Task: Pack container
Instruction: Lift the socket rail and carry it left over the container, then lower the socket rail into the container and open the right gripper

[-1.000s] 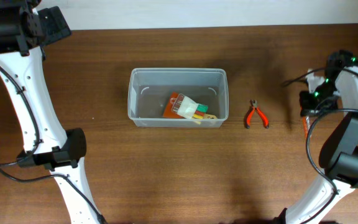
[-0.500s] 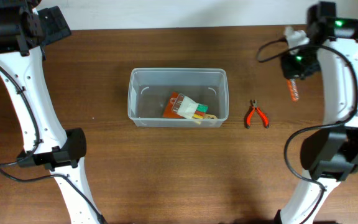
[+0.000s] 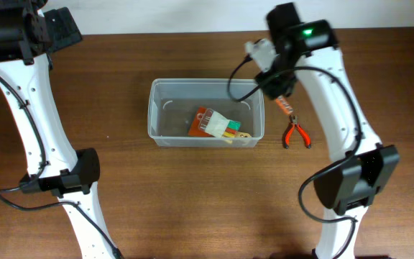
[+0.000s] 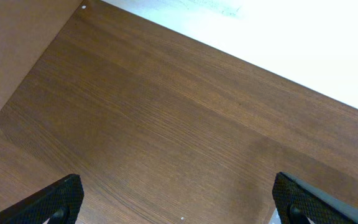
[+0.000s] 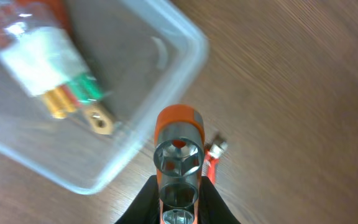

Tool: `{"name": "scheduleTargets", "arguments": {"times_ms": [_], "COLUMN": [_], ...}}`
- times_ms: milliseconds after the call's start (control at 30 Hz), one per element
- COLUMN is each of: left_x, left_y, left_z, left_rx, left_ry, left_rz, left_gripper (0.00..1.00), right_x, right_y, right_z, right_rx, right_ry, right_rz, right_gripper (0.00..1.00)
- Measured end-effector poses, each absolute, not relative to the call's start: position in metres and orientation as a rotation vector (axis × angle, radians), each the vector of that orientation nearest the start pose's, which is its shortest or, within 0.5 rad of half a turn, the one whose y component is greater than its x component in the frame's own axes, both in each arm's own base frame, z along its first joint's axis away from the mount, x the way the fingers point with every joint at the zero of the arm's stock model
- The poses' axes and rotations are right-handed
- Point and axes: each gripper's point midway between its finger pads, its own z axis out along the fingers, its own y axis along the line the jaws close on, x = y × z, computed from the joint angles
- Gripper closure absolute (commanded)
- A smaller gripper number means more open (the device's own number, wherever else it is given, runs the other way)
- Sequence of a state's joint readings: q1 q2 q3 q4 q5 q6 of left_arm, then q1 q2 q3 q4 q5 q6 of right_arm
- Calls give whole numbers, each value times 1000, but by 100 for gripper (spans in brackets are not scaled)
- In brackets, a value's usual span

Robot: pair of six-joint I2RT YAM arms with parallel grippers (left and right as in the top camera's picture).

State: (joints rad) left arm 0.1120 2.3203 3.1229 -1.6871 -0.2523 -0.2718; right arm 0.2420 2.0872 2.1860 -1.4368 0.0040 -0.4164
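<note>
The clear plastic container (image 3: 205, 83) stands mid-table and holds an orange packet with a white bag and small green and yellow parts (image 3: 215, 124). My right gripper (image 3: 280, 88) is shut on an orange-handled tool (image 3: 284, 106) and holds it above the table just right of the container's right wall. In the right wrist view the tool (image 5: 179, 134) stands between the fingers (image 5: 179, 190), with the container's corner (image 5: 191, 43) up and to the left. My left gripper (image 4: 178, 200) is open and empty over bare wood at the far left.
Red-handled pliers (image 3: 295, 134) lie on the table right of the container, and their tip shows beside the tool in the right wrist view (image 5: 214, 154). The table's back edge meets a white wall (image 4: 303, 37).
My right arm has swung from the far right edge up and across to the left with the orange tool, and now hangs beside the container's right end. The left arm has not moved.
</note>
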Motion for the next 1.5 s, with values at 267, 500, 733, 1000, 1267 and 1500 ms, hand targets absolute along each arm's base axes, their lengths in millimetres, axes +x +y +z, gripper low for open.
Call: {"name": "scheduleTargets", "arguments": {"times_ms": [267,500,733,1000,1267,1500], "left_x": [472,472,472,472,472,472], "left_y": [96,96,96,96,96,96], "left_z": [339,339,339,339,339,339], "left_rx": [-571,-571,-571,-571,-571,-571], "left_ry": [2363,2363,2363,2363,2363,2363], "left_rz": [238,238,238,238,238,238], "left_gripper": [1,1,1,1,1,1], "right_x": [405,392,399,405,411,419], "right_y": [185,216,226,232,236,241], "right_z": [188,188,191,173,146,127], "right_rx": [-1243,-1340,-1329,-1355,-1378,-1405], "right_ry": [2630,2569,2522,2537,2572,2569], "right_rz": [-10,5,27,46,48,50], "right_gripper": [85,85,84,84,84,71]}}
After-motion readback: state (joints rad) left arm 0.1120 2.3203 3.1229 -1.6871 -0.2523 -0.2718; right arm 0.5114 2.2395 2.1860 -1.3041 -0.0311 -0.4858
